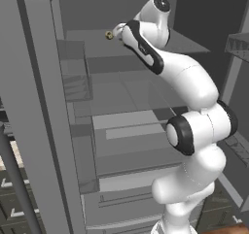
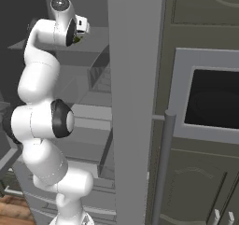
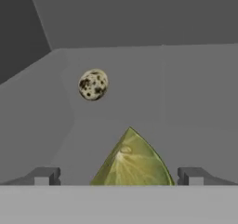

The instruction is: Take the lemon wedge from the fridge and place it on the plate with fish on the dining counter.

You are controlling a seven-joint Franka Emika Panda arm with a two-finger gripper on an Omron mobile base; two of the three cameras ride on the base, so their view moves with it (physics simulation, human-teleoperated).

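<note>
The white arm [image 1: 194,126] is reaching up into the open fridge [image 1: 121,107], its hand at the top shelf [image 1: 92,36]. A small speckled round thing [image 1: 109,35] is sitting on that shelf just beyond the hand; the fingers themselves are hidden behind the wrist.

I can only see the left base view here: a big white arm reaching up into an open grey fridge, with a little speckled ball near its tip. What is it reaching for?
Observer: A lemon wedge; the hand view shows it lying between the open pincer's tips.
Operator: Is it squeezing it?
Observer: No, the fingertips stand apart on either side of the wedge.
Operator: And the speckled ball?
Observer: It sits farther back on the same fridge shelf, apart from the wedge.
</note>
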